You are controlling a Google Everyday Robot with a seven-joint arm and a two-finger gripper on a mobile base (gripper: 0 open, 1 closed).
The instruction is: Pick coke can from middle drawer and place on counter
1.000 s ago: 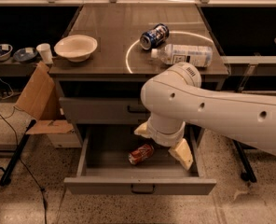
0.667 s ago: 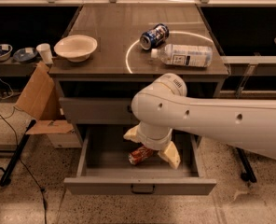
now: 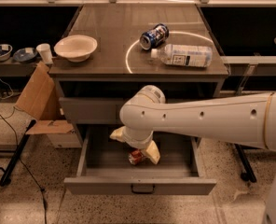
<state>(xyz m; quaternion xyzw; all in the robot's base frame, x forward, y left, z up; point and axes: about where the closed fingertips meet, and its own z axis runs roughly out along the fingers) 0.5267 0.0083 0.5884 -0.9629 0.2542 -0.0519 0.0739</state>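
Down at the near edge of the scene, the wide shallow grey metal middle drawer [image 3: 140,185] stands pulled out, its small dark bar handle facing the viewer. Inside it lies the small red-orange coke can [image 3: 136,157], on its side on the drawer floor, roughly mid-width.

The two-finger gripper [image 3: 134,145] hangs inside the drawer just above the can, at the end of a thick white robot arm [image 3: 208,120] that reaches in from the right. Its cream-coloured fingers [image 3: 152,153] are spread apart, released rather than clenched. One sits to the left of the can and a little farther back, the other just beside the can on its right. Whether that right finger touches the can cannot be told.

Above the open drawer, a similar grey upper drawer [image 3: 89,110] is closed.

The flat glossy grey-brown counter [image 3: 105,36] carries three things:
- a shallow cream-white bowl [image 3: 75,47] at the left;
- a blue-and-white can [image 3: 154,36] lying on its side near the middle;
- a clear plastic bottle [image 3: 184,55] lying flat just right of that can, on the nearer side.

A thin white circular arc [image 3: 128,59] marks the top and curves around the can and bottle.

A brown cardboard box [image 3: 35,94] with open flaps leans against the cabinet's left side — above it, a small white cup [image 3: 44,52] stands on the side shelf.
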